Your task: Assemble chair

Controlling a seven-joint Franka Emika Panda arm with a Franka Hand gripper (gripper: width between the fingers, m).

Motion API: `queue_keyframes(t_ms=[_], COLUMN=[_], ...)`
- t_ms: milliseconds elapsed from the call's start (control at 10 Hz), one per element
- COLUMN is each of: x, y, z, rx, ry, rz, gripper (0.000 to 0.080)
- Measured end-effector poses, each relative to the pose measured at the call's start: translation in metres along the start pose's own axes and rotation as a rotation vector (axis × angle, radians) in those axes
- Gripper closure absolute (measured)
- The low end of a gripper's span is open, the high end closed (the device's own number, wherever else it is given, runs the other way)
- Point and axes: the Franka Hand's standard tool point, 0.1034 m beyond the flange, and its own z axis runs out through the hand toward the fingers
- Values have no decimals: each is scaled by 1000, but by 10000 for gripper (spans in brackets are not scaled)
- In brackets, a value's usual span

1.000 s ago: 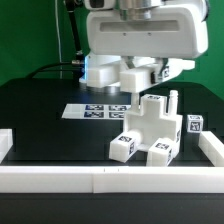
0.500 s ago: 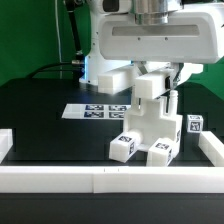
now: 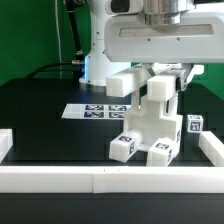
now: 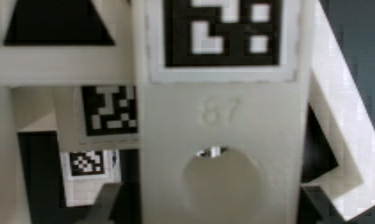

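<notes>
As far as I see, jaws clamp a chunky matte-white tagged block (image 3: pixel 160 93) — right over the stepped white chair (image 3: pixel 150 132), tags on its faces.

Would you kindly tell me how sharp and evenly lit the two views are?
Exterior view: soft, even light, the chair assembly reasonably sharp against the black table. Wrist view: the held chair piece fills the frame at close range, its tag slightly blurred.

gripper (image 3: pixel 162 78) with white block (image 3: pixel 158 98) now further to the exterior view's right, at the chair (image 3: pixel 148 135) top
</notes>
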Motion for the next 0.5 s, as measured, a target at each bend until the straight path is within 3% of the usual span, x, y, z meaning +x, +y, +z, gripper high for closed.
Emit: queue_keyframes(t_ms=[500], x=[0], y=[0], z=[0], rx=[0], ry=[1], rz=[1], gripper=[511])
